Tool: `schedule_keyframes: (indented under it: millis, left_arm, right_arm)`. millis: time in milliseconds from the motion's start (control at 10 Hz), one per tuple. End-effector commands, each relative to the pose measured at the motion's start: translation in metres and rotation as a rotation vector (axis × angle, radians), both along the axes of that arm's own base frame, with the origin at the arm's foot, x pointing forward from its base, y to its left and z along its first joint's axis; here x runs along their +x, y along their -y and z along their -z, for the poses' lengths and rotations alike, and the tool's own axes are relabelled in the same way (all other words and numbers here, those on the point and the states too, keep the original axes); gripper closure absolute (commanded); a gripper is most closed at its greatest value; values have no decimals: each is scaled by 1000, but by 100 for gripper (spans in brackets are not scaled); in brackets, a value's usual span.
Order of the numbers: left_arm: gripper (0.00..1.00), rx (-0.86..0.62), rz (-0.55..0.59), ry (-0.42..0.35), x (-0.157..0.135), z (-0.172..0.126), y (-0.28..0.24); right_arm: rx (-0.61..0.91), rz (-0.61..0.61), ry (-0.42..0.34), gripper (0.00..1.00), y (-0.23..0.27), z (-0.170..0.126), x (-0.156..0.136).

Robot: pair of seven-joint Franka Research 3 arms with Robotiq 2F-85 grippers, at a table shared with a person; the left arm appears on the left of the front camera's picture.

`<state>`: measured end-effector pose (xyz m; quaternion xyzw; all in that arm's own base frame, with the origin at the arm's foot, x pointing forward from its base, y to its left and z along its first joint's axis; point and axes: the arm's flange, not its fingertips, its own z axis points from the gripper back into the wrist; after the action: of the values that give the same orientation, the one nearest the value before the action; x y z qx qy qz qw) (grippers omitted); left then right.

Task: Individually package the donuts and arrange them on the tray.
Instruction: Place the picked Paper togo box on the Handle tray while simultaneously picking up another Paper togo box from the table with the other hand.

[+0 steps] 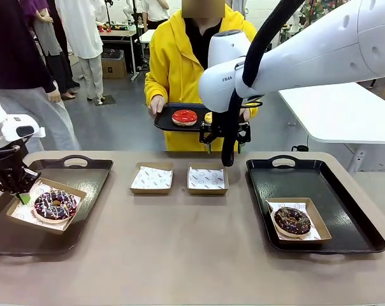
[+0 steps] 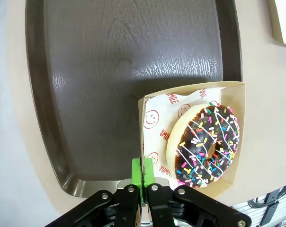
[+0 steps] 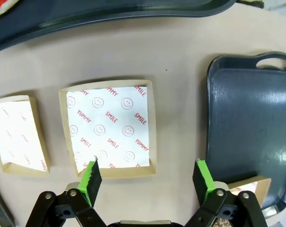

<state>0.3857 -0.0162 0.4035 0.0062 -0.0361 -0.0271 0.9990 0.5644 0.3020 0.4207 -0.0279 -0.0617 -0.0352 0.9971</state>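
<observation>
Far left, the left gripper [image 1: 21, 193] is pinched shut on the wall of a paper-lined box [image 1: 14, 217], green pads [image 2: 137, 175] squeezed together over the cardboard edge. That box is held up above the near part of the left tray [image 1: 90, 167], skewed against the tray's edges, with the striped donut [image 1: 54, 205] in it. The donut lies flat, hole up, and since it's a ring there's no real long axis; from the left wrist view it sits toward the side of the box away from the pads [image 2: 207, 144]. Moving right, two empty boxes [image 1: 152, 178] sit side by side on the bare table [image 1: 180, 255] between the trays. Behind them, at the far side, a person [image 1: 180, 57] holds a small black tray [image 1: 166, 124] with the red donut [image 1: 184, 117] flat on it and the yellow donut [image 1: 208, 118] just beside it, mostly hidden by the arm. The right gripper [image 1: 225, 145] hangs pointing down above the right-hand empty box, fingers spread wide [image 3: 147, 177] with nothing between them. Far right, the right tray [image 1: 336, 185] carries a second box [image 1: 317, 213] at its near end, with the chocolate donut [image 1: 292, 220] flat inside, hole up.
</observation>
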Motion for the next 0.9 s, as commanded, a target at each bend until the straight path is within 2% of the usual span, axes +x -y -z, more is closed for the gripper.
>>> schedule_keyframes:
  millis: [0, 300, 500, 800]
  left_arm:
    - [99, -19, 14, 5, 0, -2, -4]
    - [99, -19, 14, 5, 0, -2, -4]
    - [99, -3, -1, 0, 0, 0, -2]
    - [99, 14, -43, 41, -14, 4, 2]
  right_arm:
    - [-19, 8, -8, 0, 2, -2, 0]
    - [-5, 2, -5, 0, 1, 0, 0]
    - [52, 56, -43, 0, 0, 26, 1]
    - [94, 108, -45, 0, 10, 45, 0]
